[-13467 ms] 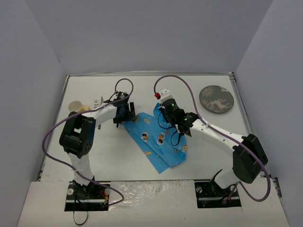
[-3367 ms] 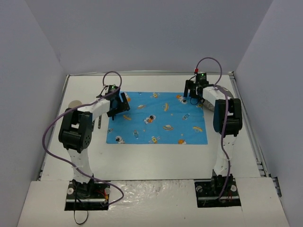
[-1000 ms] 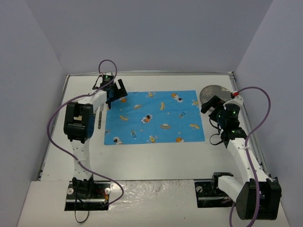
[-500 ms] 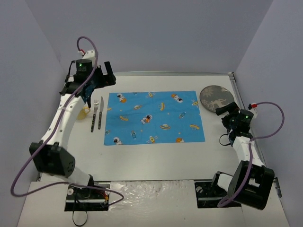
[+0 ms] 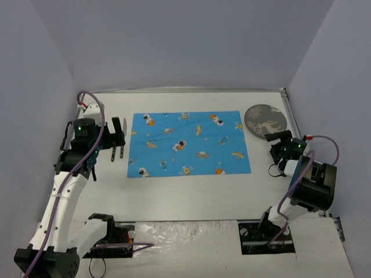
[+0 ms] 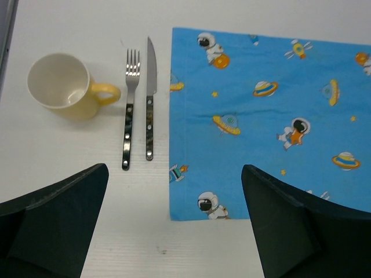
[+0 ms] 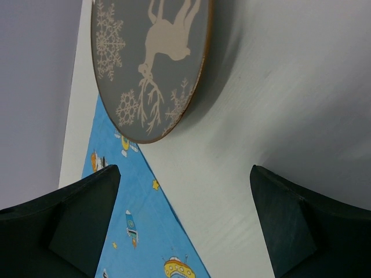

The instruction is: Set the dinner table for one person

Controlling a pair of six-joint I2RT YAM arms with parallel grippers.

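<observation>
- While the left gripper and right gripper both stand spread wide and empty, I hold nothing.
- Surface: the dinner table is white, flat and metal-rimmed, and spans the enclosure floor.
- Placemat lies flat mid-table; mug, fork and knife lie just left of it.
- Step judged: fetching the plate, just beside the placemat's far right corner; next move calls for a rim grip by the right gripper.
- Plain grey walls close the left, right and far sides.
</observation>
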